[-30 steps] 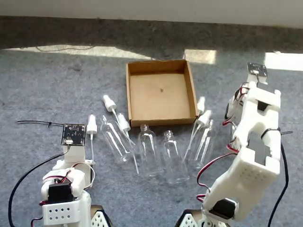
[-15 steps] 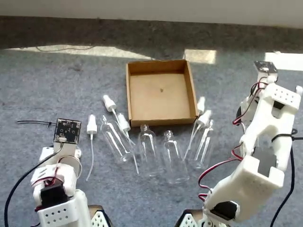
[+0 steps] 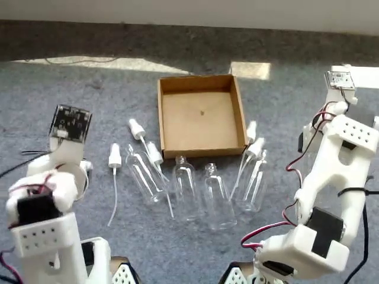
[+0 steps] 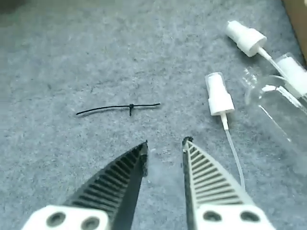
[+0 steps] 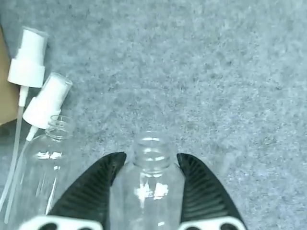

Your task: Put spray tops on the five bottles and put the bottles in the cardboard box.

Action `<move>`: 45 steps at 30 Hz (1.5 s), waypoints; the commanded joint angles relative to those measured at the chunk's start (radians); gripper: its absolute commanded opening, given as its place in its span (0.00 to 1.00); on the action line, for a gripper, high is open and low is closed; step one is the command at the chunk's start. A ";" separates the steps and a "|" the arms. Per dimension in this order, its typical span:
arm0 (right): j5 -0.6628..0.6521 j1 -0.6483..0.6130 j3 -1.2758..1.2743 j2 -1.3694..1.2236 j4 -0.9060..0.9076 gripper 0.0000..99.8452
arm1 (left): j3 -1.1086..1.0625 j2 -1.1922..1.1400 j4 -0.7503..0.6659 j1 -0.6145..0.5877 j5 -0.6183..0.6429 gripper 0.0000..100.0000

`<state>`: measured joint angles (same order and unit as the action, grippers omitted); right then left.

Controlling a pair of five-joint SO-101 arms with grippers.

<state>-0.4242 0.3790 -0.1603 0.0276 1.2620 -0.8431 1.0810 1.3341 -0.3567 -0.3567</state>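
Tabletop (image 3: 71,100): grey, felt-like surface that carries everything listed here but bottle e.
Box (image 3: 201,118): cardboard, open at the top, upright on the far middle of the tabletop.
Bottles a–d: clear and uncapped, lying in a row just in front of the box with their necks toward it. From left to right they are bottle a (image 3: 142,174), bottle b (image 3: 185,188), bottle c (image 3: 217,198) and bottle d (image 3: 256,177).
Bottle e (image 5: 151,187): clear and uncapped, held up off the tabletop to the right of bottle d, between the jaws of the right tool.
Top 1 (image 3: 115,157): white, lying just left of bottle a, its tube trailing toward the arms.
Top 2 (image 3: 137,126): near the box's front left corner, close to bottle a's mouth.
Top 3 (image 3: 154,152): at the neck of bottle a, its tube running down between bottles a and b.
Tops 4 and 5: top 4 (image 3: 251,130) and top 5 (image 3: 256,147) lie side by side at the box's front right corner, their tubes along bottle d.
Left tool (image 4: 165,143): released, with its jaws apart over bare tabletop, between top 1 and a black cable tie (image 4: 120,109).
Right tool (image 5: 151,155): grasping bottle e, one jaw against each side of the body below the neck.
Arms: the left arm (image 3: 44,201) stands left of the row and the right arm (image 3: 334,177) to its right.
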 commanded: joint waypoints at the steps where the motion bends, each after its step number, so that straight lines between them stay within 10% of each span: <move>1: 0.009 0.004 -0.076 0.079 -0.067 0.01 | 0.329 -0.449 0.051 0.030 -0.005 0.13; 11: -0.127 0.005 -0.170 0.085 -0.189 0.01 | 0.707 -1.020 0.094 0.065 0.046 0.22; 36: -0.221 0.058 -0.171 0.084 -0.180 0.01 | 0.727 -1.392 -0.101 0.153 0.206 0.22; 45: -0.216 0.024 -0.163 0.085 -0.131 0.01 | 0.728 -1.431 -0.101 0.153 0.201 0.07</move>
<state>-0.6391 0.4235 -0.3399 0.0614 1.1239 -0.1511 -0.3613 1.2421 -0.1910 -0.1557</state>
